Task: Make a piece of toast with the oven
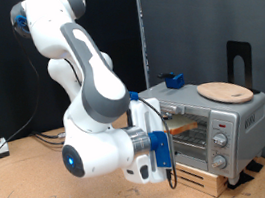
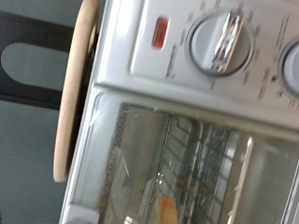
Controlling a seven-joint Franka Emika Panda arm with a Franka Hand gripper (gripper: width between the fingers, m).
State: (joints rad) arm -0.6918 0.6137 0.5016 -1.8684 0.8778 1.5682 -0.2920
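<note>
The white arm bends low in front of the oven (image 1: 210,127), a silver-grey box that stands on a slatted wooden stand (image 1: 201,177) toward the exterior view's right. The pincer (image 1: 166,144) sits at the end of the hand with its blue-trimmed mount, right against the left part of the oven's front; whether its fingers are spread or pressed together cannot be told, since the hand's body covers them and the wrist view shows no fingertips.

On the oven's roof lies a round tan wooden board (image 1: 223,91), and near the far left corner of the roof is a small blue object (image 1: 174,79). A black stand (image 1: 239,62) rises behind the oven.

The wrist view looks closely at the oven's front: a large silver knob (image 2: 221,43), a small red lamp (image 2: 160,34) beside it, and the glass door (image 2: 187,168) with the wire rack behind it. Through the glass, an orange-brown strip shows, which looks like the piece of toast (image 2: 165,209) lying inside on the rack. The door appears closed.
</note>
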